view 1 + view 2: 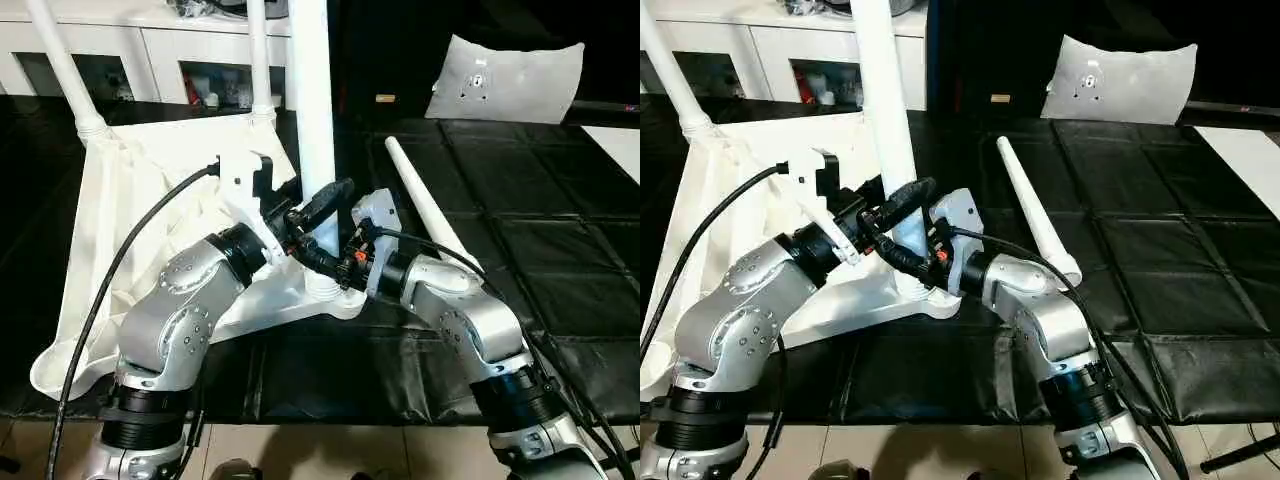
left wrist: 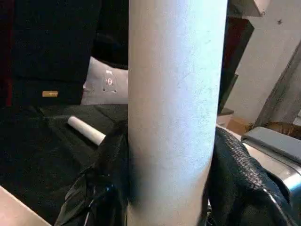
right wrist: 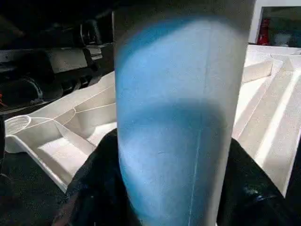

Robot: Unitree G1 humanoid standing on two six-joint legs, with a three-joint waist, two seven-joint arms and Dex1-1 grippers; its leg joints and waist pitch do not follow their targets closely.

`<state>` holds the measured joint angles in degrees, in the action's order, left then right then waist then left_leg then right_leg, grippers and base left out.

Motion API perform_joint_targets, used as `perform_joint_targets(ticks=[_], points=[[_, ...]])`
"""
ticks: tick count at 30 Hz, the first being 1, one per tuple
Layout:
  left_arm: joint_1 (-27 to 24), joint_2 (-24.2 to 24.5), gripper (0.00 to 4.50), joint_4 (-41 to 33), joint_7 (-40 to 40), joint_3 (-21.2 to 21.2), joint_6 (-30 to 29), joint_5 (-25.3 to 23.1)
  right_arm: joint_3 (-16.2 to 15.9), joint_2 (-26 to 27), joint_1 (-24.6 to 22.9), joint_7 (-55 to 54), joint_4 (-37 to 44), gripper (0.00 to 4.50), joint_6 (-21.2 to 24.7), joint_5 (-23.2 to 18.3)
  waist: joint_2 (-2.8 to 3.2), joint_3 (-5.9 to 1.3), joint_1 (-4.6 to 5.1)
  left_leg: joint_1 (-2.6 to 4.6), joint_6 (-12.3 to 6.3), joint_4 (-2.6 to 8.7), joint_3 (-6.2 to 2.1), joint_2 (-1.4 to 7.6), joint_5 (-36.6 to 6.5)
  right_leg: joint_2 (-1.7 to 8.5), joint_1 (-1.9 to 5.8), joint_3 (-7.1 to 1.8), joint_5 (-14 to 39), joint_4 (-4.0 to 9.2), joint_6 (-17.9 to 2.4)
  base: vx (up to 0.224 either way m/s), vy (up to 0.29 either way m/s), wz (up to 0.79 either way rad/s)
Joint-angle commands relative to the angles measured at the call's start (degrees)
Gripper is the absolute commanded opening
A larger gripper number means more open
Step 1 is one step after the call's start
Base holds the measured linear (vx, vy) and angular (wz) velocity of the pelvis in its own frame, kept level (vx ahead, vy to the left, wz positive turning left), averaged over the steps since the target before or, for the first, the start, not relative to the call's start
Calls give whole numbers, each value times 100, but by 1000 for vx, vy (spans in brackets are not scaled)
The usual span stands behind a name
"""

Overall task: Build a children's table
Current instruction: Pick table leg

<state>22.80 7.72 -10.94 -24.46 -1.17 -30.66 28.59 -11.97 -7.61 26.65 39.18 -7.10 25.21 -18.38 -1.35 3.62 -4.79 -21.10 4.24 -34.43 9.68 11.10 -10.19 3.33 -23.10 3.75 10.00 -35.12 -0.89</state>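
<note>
Pincers crowd the upright leg (image 1: 312, 110) above its corner socket.

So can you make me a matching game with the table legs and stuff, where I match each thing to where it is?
Things:
1. Near upright leg
2. Loose leg
3. Tabletop
4. Grey pouch

Places:
A. Lying flat on the black mat, in no socket
B. Upside down, ribbed side facing up
C. Standing in a corner socket, gripped by both end effectors
D. At the far edge of the black mat

Pairs: 1-C, 2-A, 3-B, 4-D
</note>
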Motion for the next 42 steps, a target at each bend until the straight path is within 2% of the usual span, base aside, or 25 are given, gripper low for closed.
perform_joint_targets(ticks=[1, 3, 4, 5, 7, 9, 12, 13, 16, 18, 22, 25, 28, 32, 35, 37, 42], points=[[144, -7, 187, 57, 292, 179, -130, -32, 97, -27, 108, -22, 104, 190, 84, -32, 22, -395, 33, 51, 112, 405, -41, 168, -1259, 384, 276, -282, 1779, 467, -633, 0, 0, 0], [259, -29, 186, 127, 502, 320, -303, 6, 244, -36, 179, 38, 136, 246, 371, -273, 0, -395, 38, 50, 100, 402, -39, 162, -1260, 381, 281, -279, 1816, 467, -619, 0, 0, 0], [278, -33, 186, 140, 536, 347, -332, 19, 267, -42, 190, 47, 145, 260, 414, -307, 16, -397, 30, 56, 89, 400, -41, 162, -1233, 381, 277, -279, 1809, 468, -618, 0, 0, 0], [321, -62, 186, 166, 650, 447, -434, 99, 357, -59, 227, 63, 177, 265, 594, -444, -5, -398, 30, 55, 89, 394, -38, 158, -1217, 380, 282, -276, 1807, 468, -617, 0, 0, 0], [349, -70, 186, 178, 691, 501, -480, 147, 409, -74, 252, 88, 201, 272, 706, -534, 1, -399, 27, 50, 78, 390, -40, 154, -1197, 379, 285, -271, 1804, 471, -587, 0, 0, 0], [457, -101, 186, 220, 843, 700, -669, 316, 604, -174, 371, 191, 280, 298, 1118, -840, -7, -406, 43, 47, 54, 380, -38, 147, -1101, 369, 290, -268, 1732, 467, -576, 0, 0, 0], [526, -100, 186, 269, 857, 758, -702, 341, 701, -251, 446, 281, 288, 310, 1312, -979, -5, -417, 30, 44, 28, 380, -40, 151, -993, 371, 299, -265, 1594, 448, -627, 0, 0, 0], [570, -83, 186, 288, 828, 768, -708, 362, 760, -305, 500, 320, 289, 327, 1458, -1062, -4, -417, 27, 51, 18, 378, -40, 154, -988, 371, 292, -265, 1567, 447, -666, 0, 0, 0], [669, 1, 186, 257, 690, 717, -755, 406, 710, -524, 624, 473, 308, 349, 1651, -1036, -8, -421, -19, 56, 22, 371, -30, 157, -915, 379, 296, -269, 1490, 439, -709, 0, 0, 0], [716, 34, 186, 239, 646, 688, -813, 392, 663, -591, 680, 440, 304, 378, 1741, -997, -21, -417, -20, 43, 36, 370, -27, 153, -882, 384, 303, -272, 1477, 435, -708, 0, 0, 0], [772, 115, 186, 186, 539, 575, -880, 376, 563, -658, 771, 386, 271, 398, 1896, -912, -30, -419, -16, 44, 50, 369, -30, 154, -861, 392, 303, -267, 1517, 430, -719, 0, 0, 0], [775, 236, 186, 39, 347, 298, -924, 308, 503, -591, 875, 351, 148, 406, 1923, -862, -31, -418, -21, 52, 80, 376, -36, 163, -914, 406, 292, -268, 1690, 435, -673, 0, 0, 0], [777, 257, 186, -85, 287, 82, -967, 231, 467, -506, 973, 303, 18, 406, 1956, -857, -31, -414, -11, 49, 99, 375, -31, 171, -900, 402, 286, -273, 1588, 427, -729, 0, 0, 0], [804, 271, 186, -103, 259, 20, -969, 183, 434, -500, 989, 303, -26, 406, 2058, -869, -43, -417, -15, 46, 112, 375, -27, 165, -863, 399, 299, -273, 1527, 419, -720, 0, 0, 0], [830, 308, 186, -94, 240, -9, -963, 165, 397, -510, 989, 300, -67, 371, 2109, -817, -52, -418, -15, 42, 119, 375, -27, 163, -849, 397, 304, -272, 1522, 423, -693, 0, 0, 0], [838, 338, 186, -96, 223, -34, -961, 149, 372, -521, 988, 292, -83, 368, 2109, -784, -39, -418, -17, 45, 130, 377, -31, 165, -833, 398, 299, -272, 1501, 415, -696, 0, 0, 0], [855, 403, 186, -129, 177, -105, -983, 140, 338, -535, 998, 280, -156, 324, 2123, -726, -30, -415, -15, 44, 151, 376, -28, 163, -874, 403, 302, -274, 1528, 421, -707, 0, 0, 0]])
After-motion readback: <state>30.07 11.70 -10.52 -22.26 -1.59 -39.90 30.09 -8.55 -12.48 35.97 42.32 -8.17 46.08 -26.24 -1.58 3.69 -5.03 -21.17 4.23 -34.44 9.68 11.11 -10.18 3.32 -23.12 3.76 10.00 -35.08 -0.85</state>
